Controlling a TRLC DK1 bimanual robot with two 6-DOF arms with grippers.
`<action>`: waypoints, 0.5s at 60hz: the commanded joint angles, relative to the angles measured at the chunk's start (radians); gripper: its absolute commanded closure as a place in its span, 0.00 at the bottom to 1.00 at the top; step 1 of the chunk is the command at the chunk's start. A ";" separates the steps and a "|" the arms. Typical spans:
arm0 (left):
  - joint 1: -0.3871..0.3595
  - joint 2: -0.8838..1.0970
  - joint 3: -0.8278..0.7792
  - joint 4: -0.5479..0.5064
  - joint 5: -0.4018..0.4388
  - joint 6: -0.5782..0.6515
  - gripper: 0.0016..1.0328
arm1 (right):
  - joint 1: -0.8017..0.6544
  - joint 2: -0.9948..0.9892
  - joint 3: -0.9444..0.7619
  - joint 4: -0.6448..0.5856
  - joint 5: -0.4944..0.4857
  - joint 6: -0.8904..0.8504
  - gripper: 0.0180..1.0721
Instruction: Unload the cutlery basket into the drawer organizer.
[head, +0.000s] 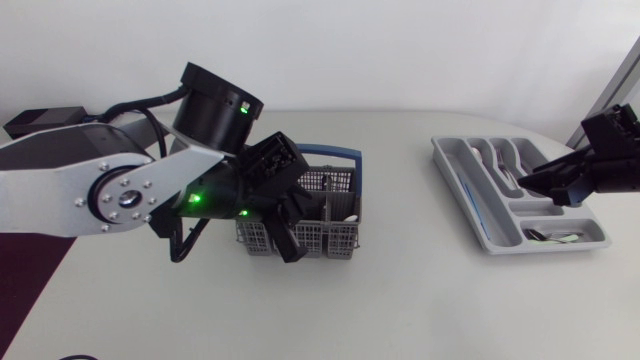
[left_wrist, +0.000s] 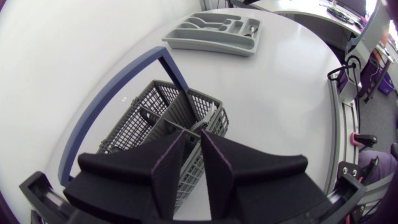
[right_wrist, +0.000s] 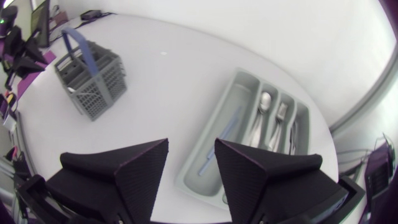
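Coming in from the left edge of the head view, the left arm bends over the cutlery basket, and the left gripper hangs directly above it, pointing down into the compartments. In the left wrist view the left gripper has its two fingers apart by only a narrow slit; nothing is grasped between them, and the grey mesh of the cutlery basket shows through the gap. The blue handle stands upright over the basket, beside the fingers. A metal piece of cutlery sticks up in a compartment just ahead of the fingertips. The basket stands on the white table, left of the middle. Well apart from it, to the right, lies the grey drawer organizer. Its compartments hold a spoon, some forks and a thin blue piece in the long section. The right gripper hovers over the organizer's right side; the right gripper is released, fingers partly open, holding nothing.
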 joint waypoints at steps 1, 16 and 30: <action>-0.010 0.018 -0.014 0.006 -0.009 -0.021 0.79 | 0.085 -0.055 -0.044 -0.054 -0.018 -0.066 0.44; -0.020 0.020 -0.045 -0.016 -0.007 0.016 0.79 | 0.418 -0.133 -0.081 -0.078 -0.021 -0.080 0.44; -0.030 0.021 -0.098 -0.023 -0.001 0.086 0.79 | 0.613 -0.107 -0.056 -0.071 -0.007 -0.091 0.44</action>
